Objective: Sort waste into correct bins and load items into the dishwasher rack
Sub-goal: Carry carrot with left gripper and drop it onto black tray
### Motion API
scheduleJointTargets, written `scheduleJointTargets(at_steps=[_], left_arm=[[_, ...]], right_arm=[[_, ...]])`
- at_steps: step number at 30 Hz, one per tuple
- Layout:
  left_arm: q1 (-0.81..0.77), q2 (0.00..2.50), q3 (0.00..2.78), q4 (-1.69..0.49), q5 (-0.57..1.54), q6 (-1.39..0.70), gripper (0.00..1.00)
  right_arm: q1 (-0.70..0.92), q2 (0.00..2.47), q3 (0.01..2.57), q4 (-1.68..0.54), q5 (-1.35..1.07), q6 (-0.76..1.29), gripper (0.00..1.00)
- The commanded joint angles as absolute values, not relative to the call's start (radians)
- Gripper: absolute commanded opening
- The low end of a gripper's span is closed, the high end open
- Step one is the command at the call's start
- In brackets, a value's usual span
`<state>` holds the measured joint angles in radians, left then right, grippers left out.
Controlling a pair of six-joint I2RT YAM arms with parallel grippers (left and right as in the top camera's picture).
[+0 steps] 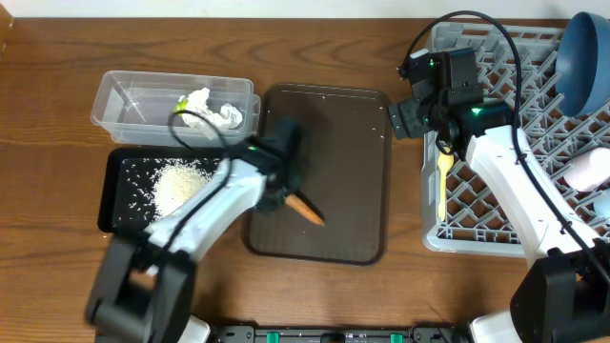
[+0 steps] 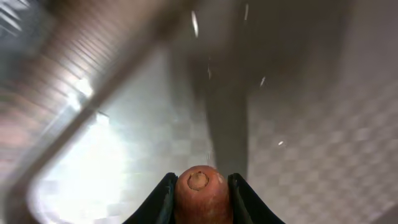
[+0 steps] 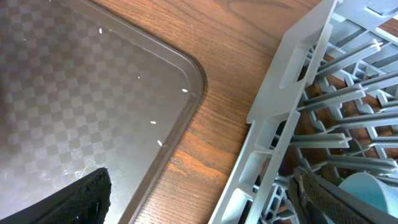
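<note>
1. The overhead view was lit brightly and evenly from above. The wooden table (image 1: 57, 57) was rendered sharp.
2. Only short, soft shadows were cast beside the clear tub (image 1: 124, 100) and the rack (image 1: 496, 143). The left arm (image 1: 205, 205) was recorded slightly soft.
3. The left wrist view was heavily blurred. The brown tray (image 2: 298, 124) was smeared, and the rice grains (image 2: 194, 23) were drawn into short white streaks.
4. A broad glare patch at the lower left of that view was washed out almost to white.
5. Only the carrot piece (image 2: 199, 190) was held in fair focus.
6. The right wrist view was sharp. The tray's checker texture was resolved, with a faint sheen at its lower left.
</note>
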<state>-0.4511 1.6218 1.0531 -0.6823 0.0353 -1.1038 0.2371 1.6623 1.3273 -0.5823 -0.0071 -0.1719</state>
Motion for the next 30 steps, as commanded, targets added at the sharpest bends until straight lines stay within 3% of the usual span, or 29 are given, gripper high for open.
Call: scheduleJointTargets(at_steps=[1, 8, 20, 30], left_arm=[[-0.414, 1.517, 1.045, -0.724, -0.111, -1.002, 0.06], [-0.244, 1.374, 1.045, -0.846, -0.309, -0.968, 0.06], [0.216, 1.402, 1.045, -0.837, -0.315, -0.953, 0.07], [0.293, 1.594, 1.044, -0.819, -0.316, -0.935, 0.08]], right_arm=[[0.229, 1.663, 1.327, -0.587, -0.003, -0.158, 0.91], [0.229, 1.663, 1.327, -0.589, 0.000, -0.158, 0.91], [0.229, 1.663, 1.327, -0.592, 0.000, -0.158, 0.91], [0.229, 1.663, 1.327, -0.593, -0.001, -0.157, 0.91]])
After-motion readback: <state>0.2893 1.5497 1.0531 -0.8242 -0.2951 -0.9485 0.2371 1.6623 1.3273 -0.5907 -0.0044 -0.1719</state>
